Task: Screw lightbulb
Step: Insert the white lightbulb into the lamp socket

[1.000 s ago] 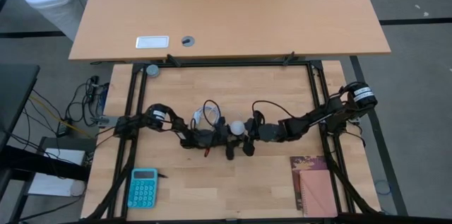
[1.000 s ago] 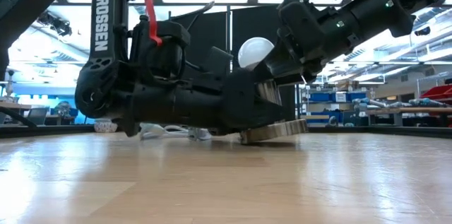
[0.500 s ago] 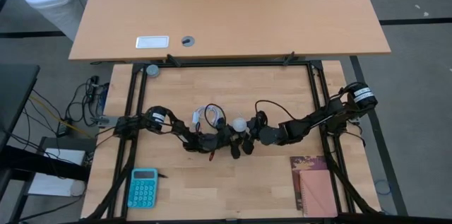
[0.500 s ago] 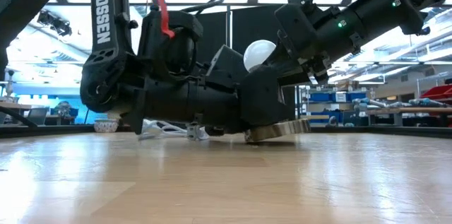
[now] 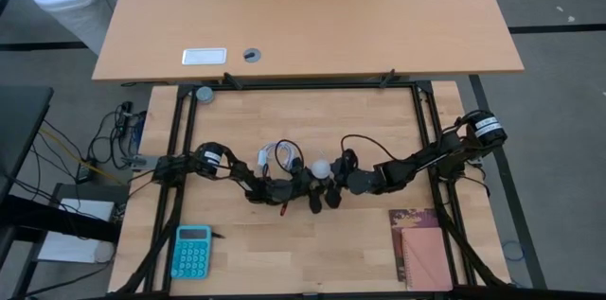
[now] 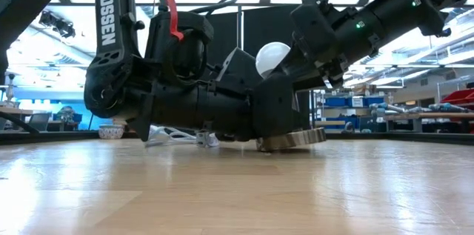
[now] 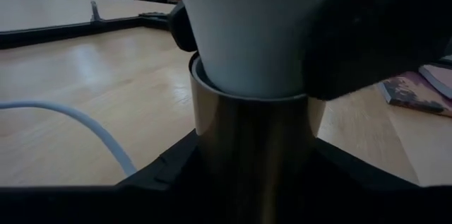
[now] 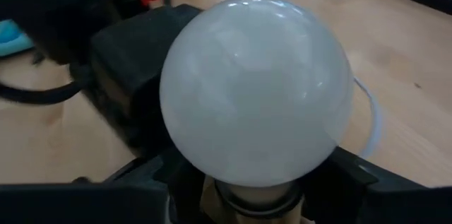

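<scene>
lightbulb (image 5: 322,167) sitting upright in the silvery socket (image 6: 290,139) mid-table | left gripper (image 5: 317,194) clamping the socket just below the lightbulb | right gripper (image 5: 329,171) gripping the lightbulb's neck from the opposite side

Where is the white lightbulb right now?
In the high view the lightbulb sits near the middle of the table, between the two arms' tools. In the low view it stands in the silvery socket, beside the coiled white cable.
</scene>
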Controlling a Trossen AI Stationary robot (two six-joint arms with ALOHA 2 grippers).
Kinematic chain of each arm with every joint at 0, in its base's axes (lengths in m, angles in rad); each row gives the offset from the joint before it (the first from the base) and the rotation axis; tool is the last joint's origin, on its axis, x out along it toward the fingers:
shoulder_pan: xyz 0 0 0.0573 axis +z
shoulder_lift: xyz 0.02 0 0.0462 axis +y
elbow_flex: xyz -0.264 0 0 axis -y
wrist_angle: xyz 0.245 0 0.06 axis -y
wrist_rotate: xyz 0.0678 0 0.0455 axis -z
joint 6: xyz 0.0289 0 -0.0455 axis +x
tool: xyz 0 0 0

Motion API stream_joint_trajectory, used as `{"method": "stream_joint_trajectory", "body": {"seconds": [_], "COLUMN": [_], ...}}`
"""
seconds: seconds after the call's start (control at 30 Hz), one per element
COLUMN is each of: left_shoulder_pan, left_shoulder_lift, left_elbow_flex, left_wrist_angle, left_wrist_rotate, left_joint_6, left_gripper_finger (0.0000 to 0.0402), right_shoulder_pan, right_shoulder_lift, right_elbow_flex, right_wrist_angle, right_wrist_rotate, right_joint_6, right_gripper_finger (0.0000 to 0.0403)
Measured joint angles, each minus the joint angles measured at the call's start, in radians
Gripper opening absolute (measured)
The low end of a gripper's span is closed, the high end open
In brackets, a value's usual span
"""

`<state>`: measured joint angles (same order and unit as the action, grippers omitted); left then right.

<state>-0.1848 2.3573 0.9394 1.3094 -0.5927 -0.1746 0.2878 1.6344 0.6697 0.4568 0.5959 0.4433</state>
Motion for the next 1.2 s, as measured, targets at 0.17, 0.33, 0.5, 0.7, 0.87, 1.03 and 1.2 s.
{"method": "stream_joint_trajectory", "body": {"seconds": [0.17,0.33,0.5,0.7,0.87,1.03,1.2], "left_shoulder_pan": [0.0,0.001,0.016,0.06,0.091,0.108,0.115], "left_shoulder_lift": [0.0,0.0,0.0,0.001,0.001,0.001,0.004], "left_elbow_flex": [-0.001,-0.004,-0.024,-0.067,-0.084,-0.094,-0.096], "left_wrist_angle": [0.0,0.006,0.03,0.117,0.134,0.15,0.194], "left_wrist_rotate": [0.048,0.121,0.274,0.573,0.766,0.928,1.077], "left_joint_6": [0.03,0.096,0.098,0.097,0.097,0.093,0.044], "left_gripper_finger": [0.0198,0.0198,0.0198,0.0198,0.0198,0.0198,0.0198], "right_shoulder_pan": [0.0,0.0,-0.001,0.001,-0.01,-0.013,-0.007], "right_shoulder_lift": [-0.003,-0.003,-0.009,-0.021,-0.021,-0.021,-0.008], "right_elbow_flex": [0.002,0.004,0.004,0.004,0.004,0.004,0.003], "right_wrist_angle": [0.004,0.008,-0.006,-0.016,-0.004,0.068,0.133], "right_wrist_rotate": [-0.054,-0.109,-0.208,-0.334,-0.415,-0.464,-0.483], "right_joint_6": [-0.071,-0.093,-0.157,-0.24,-0.247,-0.265,-0.278], "right_gripper_finger": [0.024,0.0296,0.0339,0.0348,0.0345,0.0345,0.0345]}}
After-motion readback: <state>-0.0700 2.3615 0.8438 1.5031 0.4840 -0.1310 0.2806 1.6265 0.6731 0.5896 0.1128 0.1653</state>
